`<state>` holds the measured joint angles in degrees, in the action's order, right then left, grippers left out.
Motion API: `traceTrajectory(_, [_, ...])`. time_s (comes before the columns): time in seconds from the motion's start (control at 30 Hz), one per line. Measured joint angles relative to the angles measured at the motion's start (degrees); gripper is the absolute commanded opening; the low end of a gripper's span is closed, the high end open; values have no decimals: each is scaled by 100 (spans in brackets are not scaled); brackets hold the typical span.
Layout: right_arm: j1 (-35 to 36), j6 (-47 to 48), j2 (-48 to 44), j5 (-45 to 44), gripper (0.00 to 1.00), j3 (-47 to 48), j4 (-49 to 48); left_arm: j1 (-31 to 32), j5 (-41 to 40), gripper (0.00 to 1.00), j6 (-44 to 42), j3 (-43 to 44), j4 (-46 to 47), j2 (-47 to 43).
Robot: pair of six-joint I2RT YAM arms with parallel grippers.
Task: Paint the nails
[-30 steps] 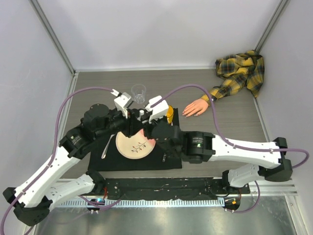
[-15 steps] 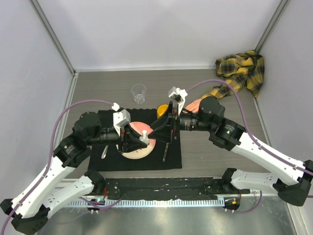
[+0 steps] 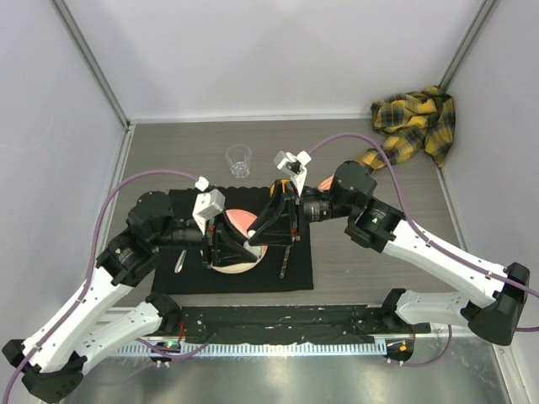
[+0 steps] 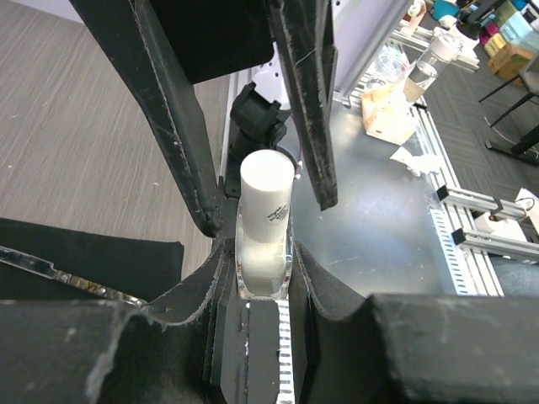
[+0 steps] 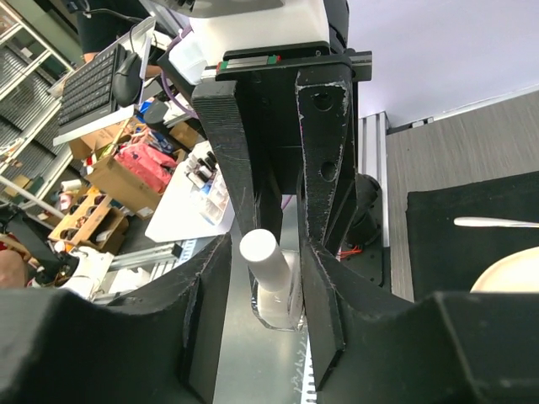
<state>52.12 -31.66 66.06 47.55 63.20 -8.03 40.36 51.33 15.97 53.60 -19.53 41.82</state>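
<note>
We hold the clear bottle (image 4: 263,261) upright in the left gripper (image 4: 263,290), whose fingers are clamped on the glass body. This leaves the white cap (image 4: 267,189) exposed and keeps the bottle from turning. The right gripper (image 5: 264,257) stands over it with its fingers apart, one on each side of the cap, with a gap showing on both sides. We judge that this pose prepares a clamp and twist to unscrew the cap.

Both grippers work above the plate (image 3: 227,263) on the black mat (image 3: 295,273), towards the tabletop's near edge, presumably so that drips land there.

The mannequin hand (image 3: 323,180) lies towards the far right of the tabletop, mostly hidden behind the right arm. Its plaid sleeve (image 3: 413,122) trails into the far right corner. The nails are too small to resolve, and painting has not begun.
</note>
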Motion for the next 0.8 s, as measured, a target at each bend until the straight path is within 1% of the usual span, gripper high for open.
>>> traceTrajectory(0.07, [0,-17,26,37,29,0,-44,0,42,0,35,0,46,4])
traceTrajectory(0.1, [0,-24,35,52,16,0,-68,0,50,0,42,0,61,4])
traceTrajectory(0.2, [0,24,50,74,4,2,-142,2,-4,0,118,15,50,7])
traceTrajectory(0.23, [-7,94,57,42,1,2,-162,9,-142,0,170,50,4,7])
traceTrajectory(0.3, [-26,240,59,-79,1,2,-190,28,-468,0,186,125,-120,17])
traceTrajectory(0.37, [-39,407,57,-435,1,2,-170,70,-1049,0,164,304,-413,85])
traceTrajectory(0.4, [-2,490,55,-778,1,2,-155,90,-1478,0,140,439,-612,136])
traceTrajectory(0.47, [245,802,50,-1838,1,81,98,131,-2409,0,55,761,-1104,273])
traceTrajectory(0.5, [623,997,42,-3023,1,197,376,133,-2782,0,20,859,-1246,337])
traceTrajectory(0.53, [1185,1252,76,-4419,1,361,667,142,-3130,0,-15,968,-1390,417])
traceTrajectory(0.6, [2430,1801,345,-7274,1,758,1091,216,-3407,0,-127,1110,-1661,476])
traceTrajectory(0.63, [2966,2011,577,-8435,1,1016,1217,273,-3425,0,-177,1130,-1729,452])
traceTrajectory(0.67, [3333,2184,844,-9335,1,1263,1296,306,-3432,0,-216,1134,-1751,428])
traceTrajectory(0.7, [3532,2288,1047,-9860,1,1458,1362,321,-3434,0,-258,1134,-1768,413])
traceTrajectory(0.73, [3676,2391,1259,-10297,7,1663,1447,326,-3434,0,-289,1128,-1794,402])
traceTrajectory(0.77, [3727,2448,1405,-10537,14,1788,1491,326,-3449,0,-308,1126,-1810,402])
traceTrajectory(0.8, [3733,2483,1475,-10627,30,1847,1543,323,-3473,0,-321,1099,-1805,409])
